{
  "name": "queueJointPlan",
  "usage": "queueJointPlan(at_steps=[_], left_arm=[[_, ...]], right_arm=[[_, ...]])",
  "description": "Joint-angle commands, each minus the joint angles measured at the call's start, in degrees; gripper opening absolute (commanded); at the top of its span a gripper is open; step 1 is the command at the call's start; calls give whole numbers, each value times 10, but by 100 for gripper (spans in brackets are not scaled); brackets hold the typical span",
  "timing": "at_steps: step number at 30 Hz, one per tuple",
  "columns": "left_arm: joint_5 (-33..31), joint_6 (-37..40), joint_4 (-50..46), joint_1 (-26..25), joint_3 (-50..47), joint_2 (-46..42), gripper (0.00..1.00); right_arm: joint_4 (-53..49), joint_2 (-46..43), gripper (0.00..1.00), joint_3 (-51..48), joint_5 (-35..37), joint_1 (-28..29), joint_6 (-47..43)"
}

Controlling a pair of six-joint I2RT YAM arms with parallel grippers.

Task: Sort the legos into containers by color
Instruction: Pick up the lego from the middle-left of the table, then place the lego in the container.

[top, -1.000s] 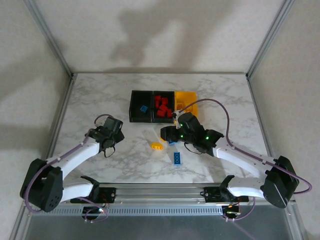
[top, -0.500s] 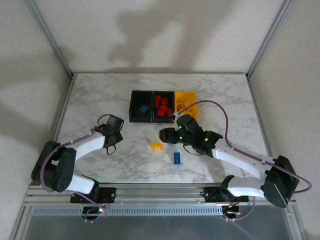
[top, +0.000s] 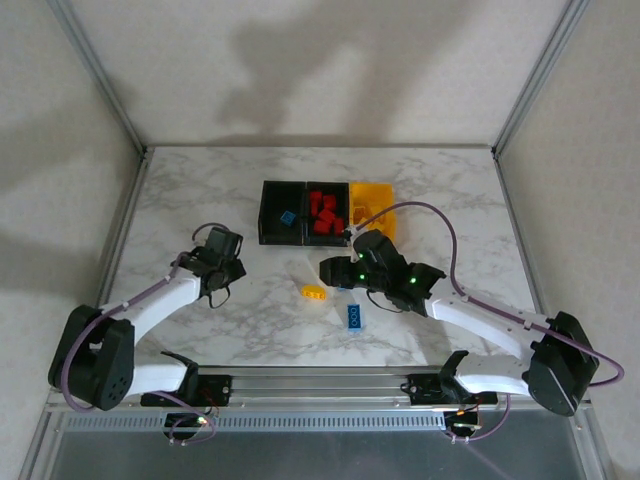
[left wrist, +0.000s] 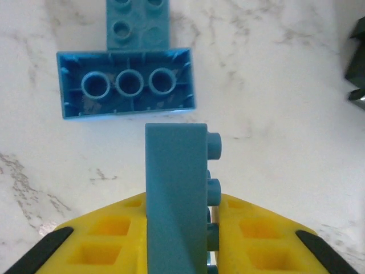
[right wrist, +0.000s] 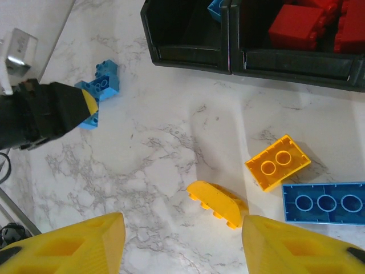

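Note:
In the left wrist view my left gripper (left wrist: 178,251) is shut on a blue lego (left wrist: 175,188) standing on edge between its yellow fingers (left wrist: 102,242), studs to the right. Just beyond lie an upturned blue lego (left wrist: 126,84) and another blue lego (left wrist: 137,20). My right gripper (right wrist: 179,245) hangs open above a curved yellow lego (right wrist: 217,202). An upturned yellow lego (right wrist: 278,161) and an upturned blue lego (right wrist: 322,202) lie to its right. The containers stand in a row: a black bin (top: 282,232) with one blue lego, a black bin (top: 327,235) with red legos (top: 323,212), and a yellow bin (top: 372,190).
On the marble table (top: 450,200), my left gripper (top: 225,262) sits left of centre and my right gripper (top: 328,270) is near the middle. A yellow lego (top: 314,292) and a blue lego (top: 354,316) lie in front of the bins. Metal frame posts edge the table.
My left gripper has shut on the blue lego, and the left arm has shifted slightly. The right arm has barely moved.

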Motion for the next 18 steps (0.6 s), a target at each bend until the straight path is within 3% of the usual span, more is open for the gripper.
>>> queueJointPlan(at_steps=[1, 9, 18], left_arm=[[21, 10, -32, -13, 60, -9, 11], [17, 25, -47, -64, 198, 78, 11], [13, 52, -50, -85, 325, 227, 10]], right_arm=[[12, -17, 56, -13, 13, 6, 13], [11, -37, 56, -23, 5, 11, 11], [26, -50, 60, -30, 11, 28, 18]])
